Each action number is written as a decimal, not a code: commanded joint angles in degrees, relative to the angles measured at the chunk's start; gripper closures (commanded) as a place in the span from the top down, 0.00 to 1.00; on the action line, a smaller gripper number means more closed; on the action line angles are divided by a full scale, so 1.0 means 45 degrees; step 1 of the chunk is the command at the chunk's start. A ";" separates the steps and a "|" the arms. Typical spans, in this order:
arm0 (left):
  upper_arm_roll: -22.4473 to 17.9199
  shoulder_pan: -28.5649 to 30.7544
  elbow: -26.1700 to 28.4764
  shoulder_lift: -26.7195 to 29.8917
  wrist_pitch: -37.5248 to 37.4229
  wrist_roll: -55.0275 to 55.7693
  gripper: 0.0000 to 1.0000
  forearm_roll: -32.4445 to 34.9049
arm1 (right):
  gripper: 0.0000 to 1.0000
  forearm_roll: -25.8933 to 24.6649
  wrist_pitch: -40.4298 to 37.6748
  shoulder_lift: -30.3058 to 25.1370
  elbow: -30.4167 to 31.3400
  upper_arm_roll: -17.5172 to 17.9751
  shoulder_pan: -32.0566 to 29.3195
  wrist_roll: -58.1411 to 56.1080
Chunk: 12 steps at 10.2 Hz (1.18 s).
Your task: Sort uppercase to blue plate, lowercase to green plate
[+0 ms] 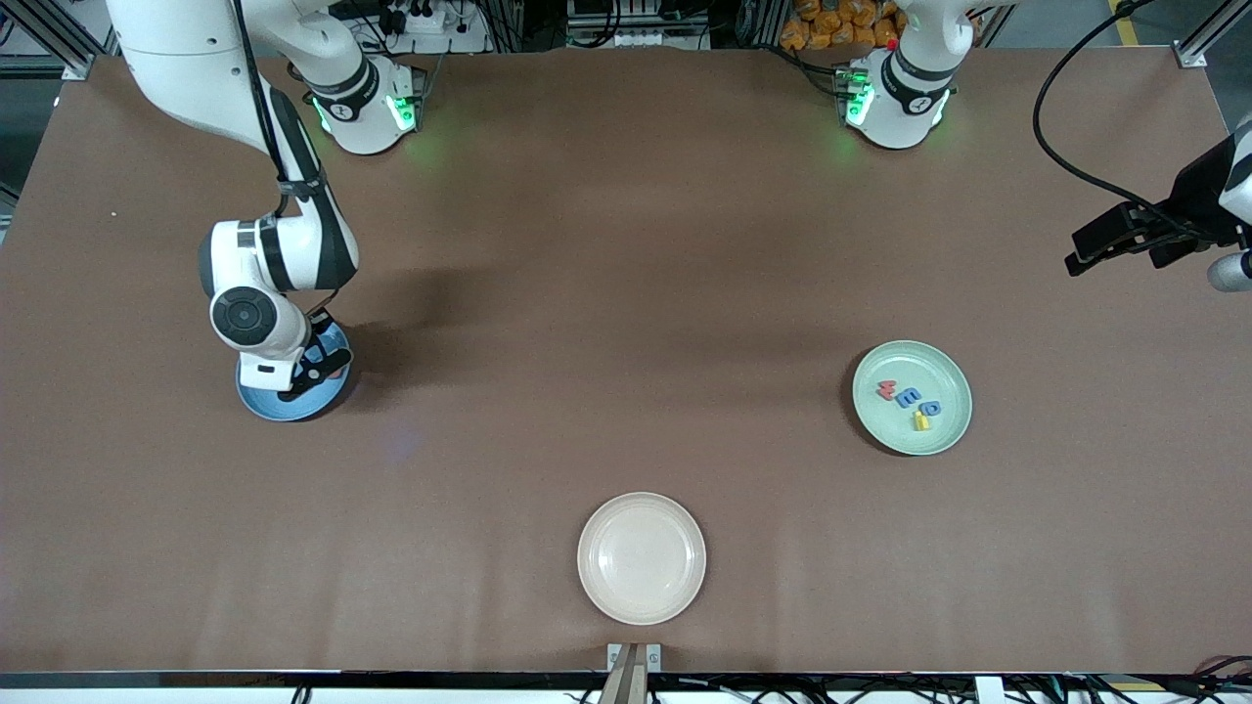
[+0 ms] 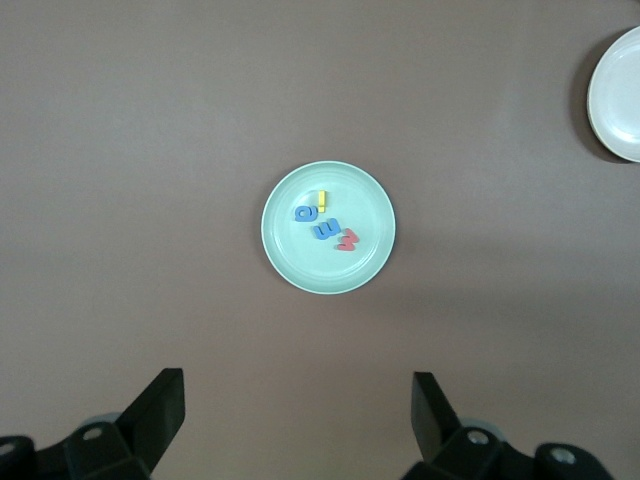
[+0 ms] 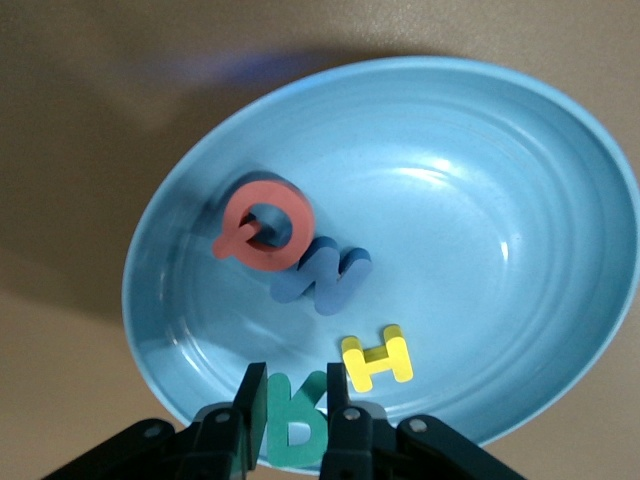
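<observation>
The bench (image 1: 626,293) is carrying three plates. The cream plate (image 1: 642,558) is sitting at 6 o'clock. The green plate (image 1: 954,430) is lying at 4 o'clock, holding the red m (image 1: 887,391), blue m (image 1: 910,398), blue a-like letter (image 1: 931,409) and yellow i (image 1: 920,421). The blue plate (image 3: 520,260) is lying at 8 o'clock, holding the red Q (image 3: 262,236), blue M (image 3: 322,280) and yellow H (image 3: 376,358). Over it, the right gripper (image 3: 297,415) is releasing the green R (image 3: 296,425) with its fingers opening. The left gripper (image 2: 298,410), at 3 o'clock, is waiting with fingers spread wide, holding nothing.
</observation>
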<state>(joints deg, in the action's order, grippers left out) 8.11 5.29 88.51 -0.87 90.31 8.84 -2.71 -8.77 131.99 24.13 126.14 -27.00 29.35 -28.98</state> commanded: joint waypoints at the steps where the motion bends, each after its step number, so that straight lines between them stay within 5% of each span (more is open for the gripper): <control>1: -0.0006 0.0016 -0.0080 0.0017 -0.0049 0.0068 1.00 -0.0276 | 0.40 0.0581 0.0005 -0.0578 0.0386 0.0062 -0.0174 -0.0337; 4: -0.0006 0.0056 -0.0080 0.0017 -0.0049 0.0008 1.00 -0.0276 | 0.47 0.0602 -0.0229 -0.0753 0.0328 0.0062 -0.0174 -0.0318; 8: 0.0013 0.0036 -0.0099 0.0017 -0.0049 0.0028 1.00 -0.0276 | 0.47 0.0641 -0.3482 -0.1279 -0.1580 0.0237 -0.1186 0.0441; 10: 0.0013 0.0036 -0.0080 -0.0002 -0.0049 0.0048 1.00 -0.0276 | 0.47 0.0641 -0.5590 -0.1884 -0.2965 0.1500 -0.2627 0.1201; 11: 0.0013 0.0056 -0.0099 -0.0002 -0.0049 0.0028 1.00 -0.0276 | 0.50 0.0719 -0.7032 -0.1887 -0.3998 0.1894 -0.3119 0.1709; 12: 0.0013 0.0095 -0.0080 -0.0002 -0.0049 0.0028 1.00 -0.0276 | 0.70 0.1551 -0.8497 -0.1867 -0.5187 0.2111 -0.3588 0.2004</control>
<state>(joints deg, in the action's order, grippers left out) 8.11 5.34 88.51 -0.88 90.31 8.84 -2.71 -5.43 101.52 16.24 109.33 -20.50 16.87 -22.65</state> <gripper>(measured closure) 0.000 0.498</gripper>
